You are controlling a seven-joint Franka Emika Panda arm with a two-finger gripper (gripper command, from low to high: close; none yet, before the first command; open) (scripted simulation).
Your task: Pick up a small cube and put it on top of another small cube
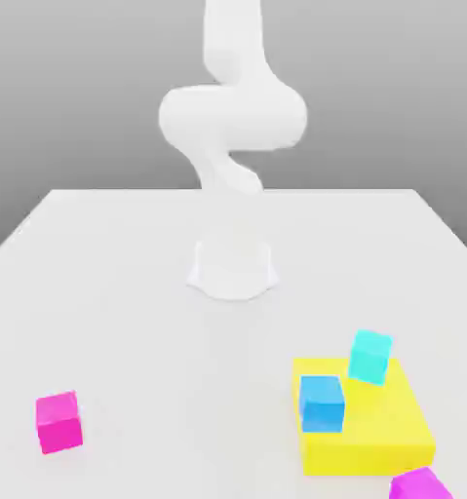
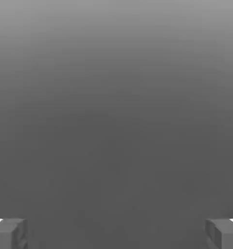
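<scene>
Small pink cube [image 1: 58, 421] lies untouched, jaws spread elsewhere.

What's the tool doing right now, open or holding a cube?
Tool: open, fingertips spread wide apart, nothing between them.

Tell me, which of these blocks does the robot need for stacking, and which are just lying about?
For the job:
pink cube
gripper, open and holding nothing
a second small cube as the base, perhaps the blue cube or teal cube

Lying about:
yellow block
purple cube
</scene>
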